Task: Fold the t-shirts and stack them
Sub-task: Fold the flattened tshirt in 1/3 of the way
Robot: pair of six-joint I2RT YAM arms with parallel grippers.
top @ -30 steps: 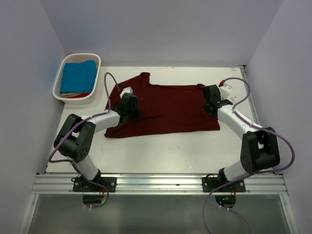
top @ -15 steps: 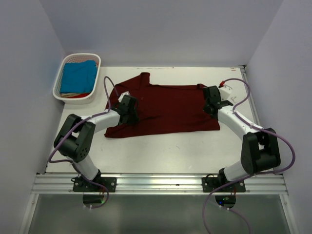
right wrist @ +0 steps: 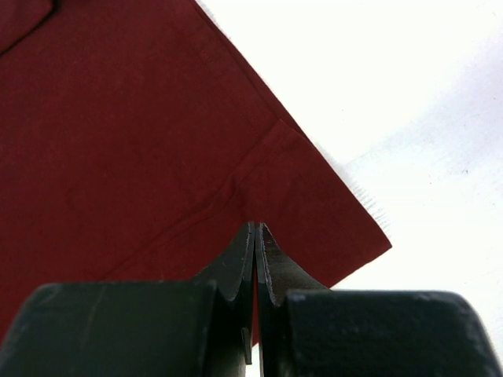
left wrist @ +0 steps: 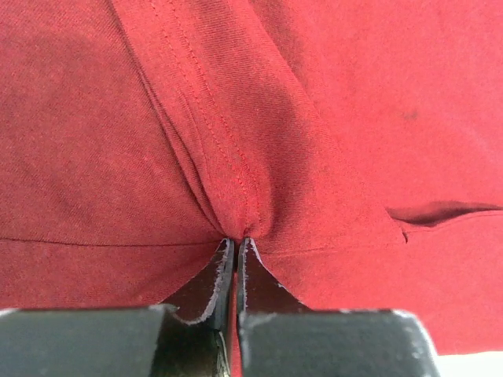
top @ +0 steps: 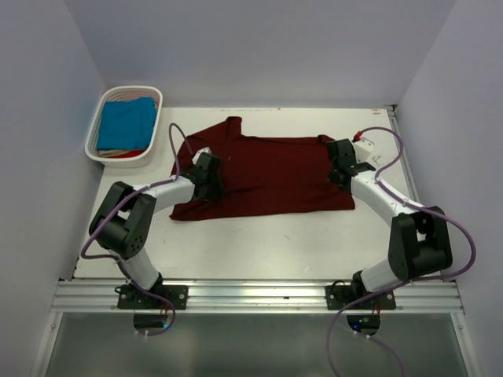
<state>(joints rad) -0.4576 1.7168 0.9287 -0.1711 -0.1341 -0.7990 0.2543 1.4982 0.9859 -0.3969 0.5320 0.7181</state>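
Maroon t-shirt (top: 267, 177) lies mid-frame on the table (top: 275, 243), long axis left to right. We grip one end: left hand (left wrist: 236, 243) pinched on a fold, right hand (right wrist: 256, 232) shut on nothing above the shirt near its corner.

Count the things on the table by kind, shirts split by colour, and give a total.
Dark maroon cloth t-shirt: 1
Bright turquoise-blue cloth shirt: 1 (cloth under it is too hidden to count)
White slatted plastic basket: 1
Black two-finger grippers, only the left one pinching the maroon shirt: 2 (left gripper, right gripper)
Total: 5
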